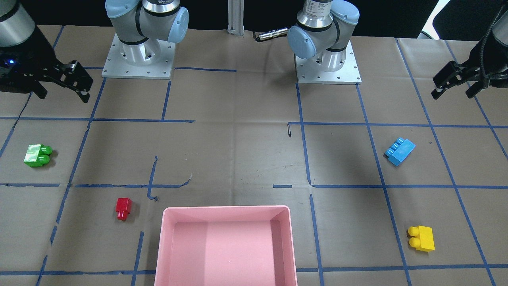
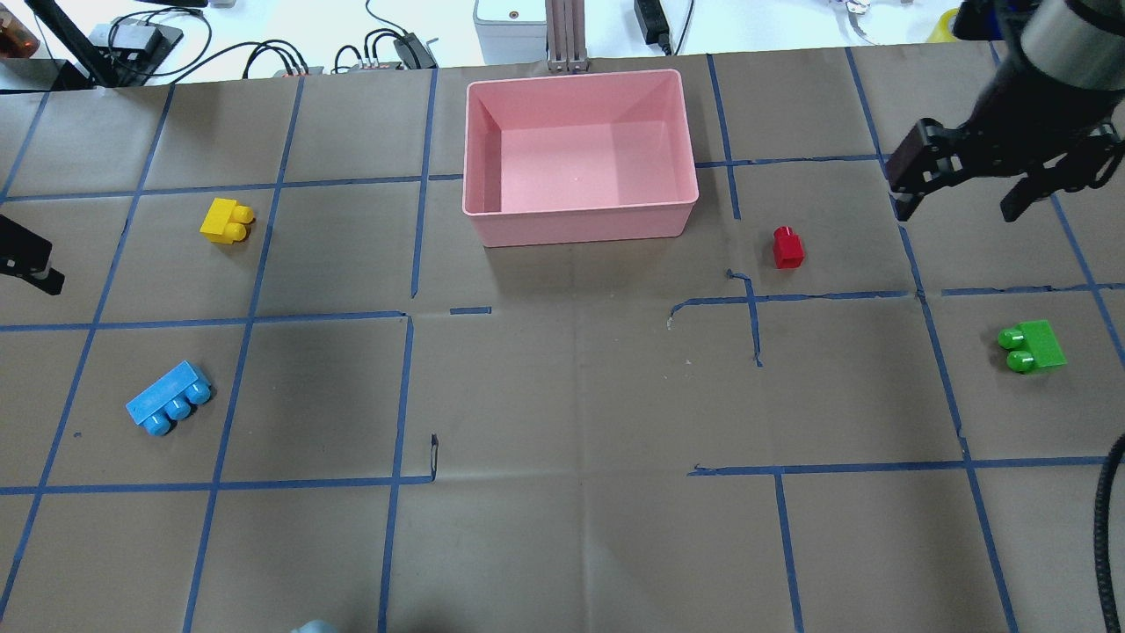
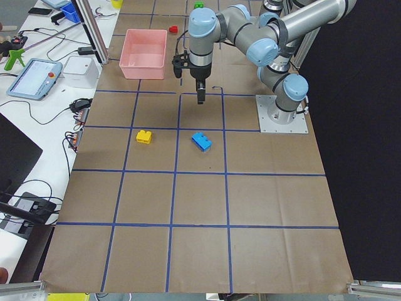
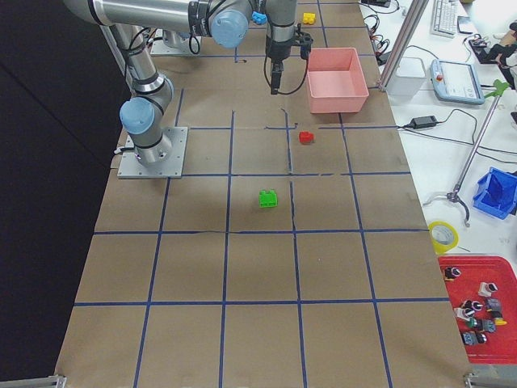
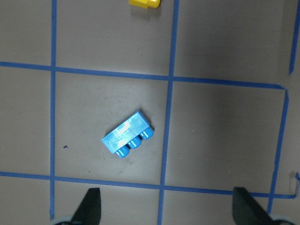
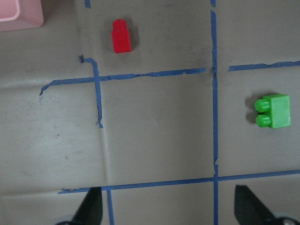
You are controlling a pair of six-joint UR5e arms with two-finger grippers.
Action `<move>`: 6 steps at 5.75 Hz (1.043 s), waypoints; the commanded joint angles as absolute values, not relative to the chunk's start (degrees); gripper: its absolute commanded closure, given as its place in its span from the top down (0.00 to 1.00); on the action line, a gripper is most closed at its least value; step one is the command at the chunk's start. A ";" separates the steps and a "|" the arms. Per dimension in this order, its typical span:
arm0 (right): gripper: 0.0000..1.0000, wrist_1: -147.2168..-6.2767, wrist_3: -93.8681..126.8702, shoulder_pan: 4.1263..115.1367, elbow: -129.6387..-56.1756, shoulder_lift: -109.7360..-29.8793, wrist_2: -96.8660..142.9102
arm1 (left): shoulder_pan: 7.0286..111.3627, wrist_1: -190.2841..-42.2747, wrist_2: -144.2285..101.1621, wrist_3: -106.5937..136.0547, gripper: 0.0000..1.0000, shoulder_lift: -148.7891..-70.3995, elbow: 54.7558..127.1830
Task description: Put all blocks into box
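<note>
The pink box [image 2: 580, 221] stands empty at the table's far middle. All the blocks lie on the table. On my left side are the yellow block [image 2: 227, 220] and the light-blue block [image 2: 170, 398]. On my right side are the red block [image 2: 787, 247] and the green block [image 2: 1033, 345]. My left gripper [image 1: 452, 94] is open and empty above the table. In the left wrist view [image 5: 168, 208] the light-blue block [image 5: 128, 139] lies ahead of it. My right gripper [image 2: 956, 211] is open and empty, up above the table between the red block [image 6: 121, 42] and the green block [image 6: 273, 111].
Brown paper with blue tape lines covers the table. The two arm bases [image 1: 139, 59] stand at its near edge. Cables and devices [image 2: 387, 48] lie beyond the far edge, behind the box.
</note>
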State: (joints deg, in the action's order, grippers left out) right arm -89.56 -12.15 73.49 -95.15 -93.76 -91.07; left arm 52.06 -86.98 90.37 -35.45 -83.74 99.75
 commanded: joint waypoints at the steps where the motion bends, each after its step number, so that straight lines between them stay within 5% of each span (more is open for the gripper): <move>1: 1.00 -97.05 -23.07 61.66 -100.86 -94.31 -90.44 | 47.38 -86.92 90.53 -48.45 0.99 -83.23 102.21; 5: 0.99 -117.11 -33.77 54.44 -117.65 -92.73 -90.00 | 47.90 -86.40 89.56 -96.00 0.99 -83.58 104.67; 6: 0.99 -127.16 -38.36 51.79 -118.99 -87.33 -90.09 | 48.25 -85.87 89.39 -101.11 0.99 -85.24 106.42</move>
